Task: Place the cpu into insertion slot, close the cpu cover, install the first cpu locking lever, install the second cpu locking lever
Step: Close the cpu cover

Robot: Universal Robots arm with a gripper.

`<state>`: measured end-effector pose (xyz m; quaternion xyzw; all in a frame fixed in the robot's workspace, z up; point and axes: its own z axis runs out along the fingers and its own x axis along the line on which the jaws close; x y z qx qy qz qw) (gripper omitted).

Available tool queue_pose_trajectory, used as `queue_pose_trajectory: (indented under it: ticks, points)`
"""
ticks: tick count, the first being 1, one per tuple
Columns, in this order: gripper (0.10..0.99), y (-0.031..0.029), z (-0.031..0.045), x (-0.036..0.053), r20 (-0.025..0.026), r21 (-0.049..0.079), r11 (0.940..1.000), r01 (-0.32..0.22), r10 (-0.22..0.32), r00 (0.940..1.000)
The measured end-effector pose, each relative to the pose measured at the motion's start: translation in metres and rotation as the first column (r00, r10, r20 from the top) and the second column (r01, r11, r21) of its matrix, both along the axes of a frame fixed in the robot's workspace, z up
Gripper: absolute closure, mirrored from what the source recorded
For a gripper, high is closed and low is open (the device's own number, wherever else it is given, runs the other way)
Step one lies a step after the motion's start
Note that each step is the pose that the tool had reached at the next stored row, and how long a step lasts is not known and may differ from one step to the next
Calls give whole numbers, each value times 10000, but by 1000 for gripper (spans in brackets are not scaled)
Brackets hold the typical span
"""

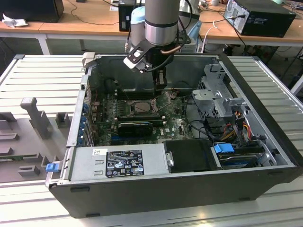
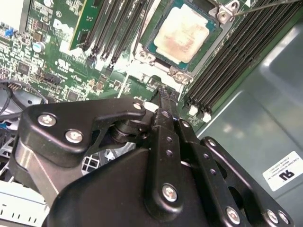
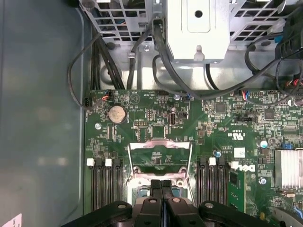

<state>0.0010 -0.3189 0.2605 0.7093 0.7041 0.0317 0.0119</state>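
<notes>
Ribbed grey metal is carrying it all: one slatted table [image 1: 42,71] is holding one open computer case [image 1: 156,189], with wooden desks [image 1: 85,21] standing behind. One arm [image 1: 161,21] is reaching down into the case. Its gripper [image 1: 161,79] is hanging over the green motherboard [image 3: 142,123], and its two fingers [image 3: 155,189] are pressing together on nothing. One cpu cover [image 3: 161,144] is standing swung open. One cpu [image 2: 182,32] is sitting in the insertion slot [image 2: 161,56], near the fingertips.
</notes>
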Motion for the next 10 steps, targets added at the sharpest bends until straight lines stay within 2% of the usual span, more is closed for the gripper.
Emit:
queue_pose_trajectory:
  ticks: [7,10]
  points:
    - [980,6,0,67,0,0,10000,-1,1,10000]
    - [980,6,0,142,-3,-1,10000,0,0,10000]
